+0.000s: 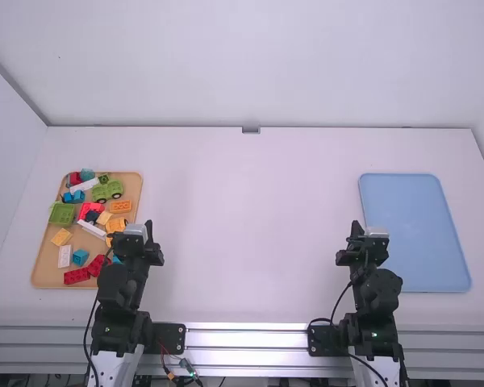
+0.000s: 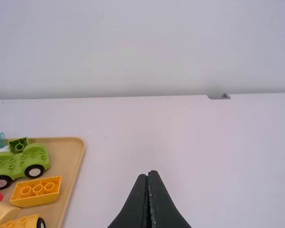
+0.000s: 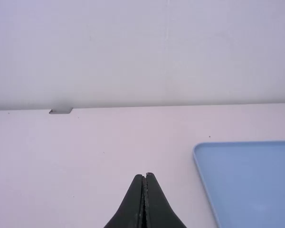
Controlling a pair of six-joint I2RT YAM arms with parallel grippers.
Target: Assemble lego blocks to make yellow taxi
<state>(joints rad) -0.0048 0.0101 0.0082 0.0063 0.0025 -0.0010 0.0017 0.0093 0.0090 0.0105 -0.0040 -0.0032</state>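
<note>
White table (image 1: pixel 250 222): spread right of tan tray, backed by pale wall (image 1: pixel 258 64); probable building ground just right of tan tray.
Blue tray (image 1: pixel 415 234): well apart from tan tray, far over to right; perhaps meant for finished taxi. Carrying risk: loosely pressed joints, parts shed on the way.
Tan tray (image 2: pixel 69 159): crowded with loose blocks. Likely trouble: neighbours shoved or lifted along with chosen part, from tight packing.
Left arm (image 1: pixel 123 286): beside tan tray, partly over its near right corner in high view; in the way of a full look at nearest parts.
Right arm (image 1: pixel 375 290): well right of tan tray; handover or central meeting probably needed.
Left gripper (image 2: pixel 150 174): near tan tray's right side, fingertips together, holding nothing.
Right gripper (image 3: pixel 145 175): far right of tan tray, fingers closed up, holding nothing.
Green wheeled base (image 2: pixel 19 164): far part of tan tray; easily picked by mistake, being wheeled too.
Yellow wheeled base (image 1: pixel 116 225): right part of tan tray, liable to roll when pressed.
Yellow block (image 2: pixel 37 191): right part of tan tray, seemingly hollow side up; wrong-way stacking if left unturned.
Sloped pale yellow block (image 1: pixel 61 237): right of middle in tan tray; slanted face, possible slip from grip.
</note>
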